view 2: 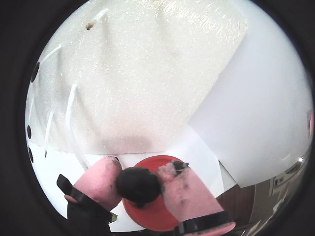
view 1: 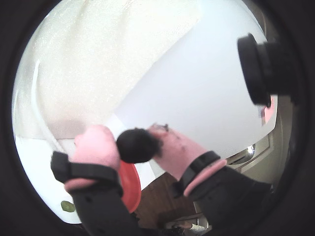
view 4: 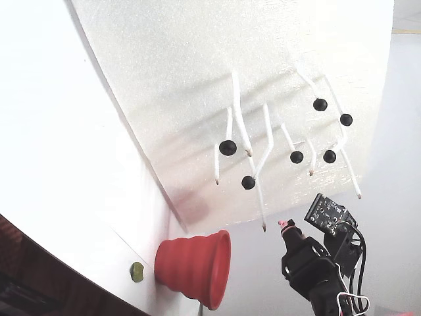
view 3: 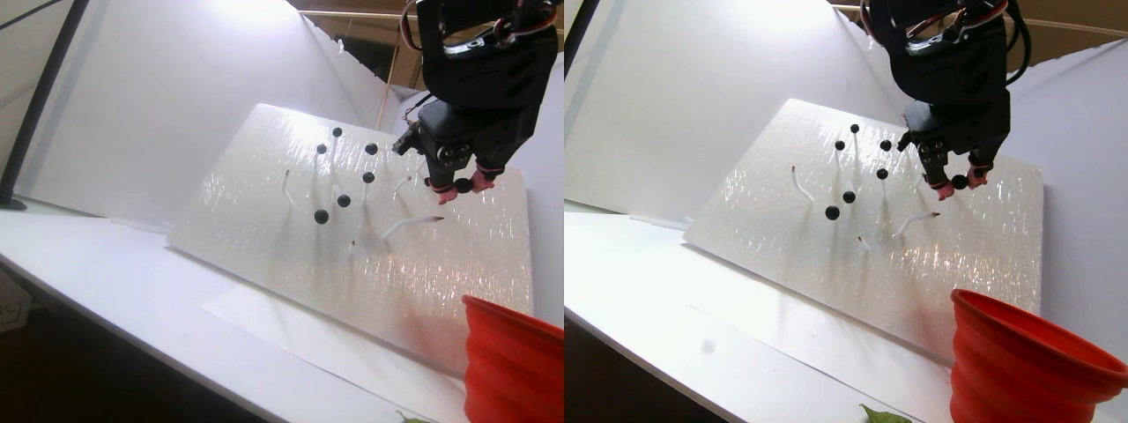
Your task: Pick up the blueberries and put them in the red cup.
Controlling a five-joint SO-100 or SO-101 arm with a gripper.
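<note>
My gripper [view 1: 134, 140] [view 2: 142, 174] has pink padded fingers and is shut on one black blueberry [view 1: 139, 146] [view 2: 138, 186]. In both wrist views the red cup [view 1: 131, 186] [view 2: 158, 212] lies below and behind the held berry. The stereo pair view shows the gripper [view 3: 463, 187] high in front of the tilted board, with the red cup [view 3: 513, 352] standing lower right. Several more blueberries [view 3: 322, 216] [view 4: 227, 147] sit on thin white stems stuck in the board. In the fixed view the gripper [view 4: 284, 227] hangs right of the cup [view 4: 194, 266].
The white foam board [view 3: 264, 203] [view 4: 184, 66] leans against a white backdrop and also carries bare stems [view 3: 410, 226]. A small yellow-green blob [view 4: 137, 270] [view 1: 68, 206] lies by the cup. A black camera lens [view 1: 256, 69] juts in on the right. The table edge [view 3: 132, 339] runs along the front.
</note>
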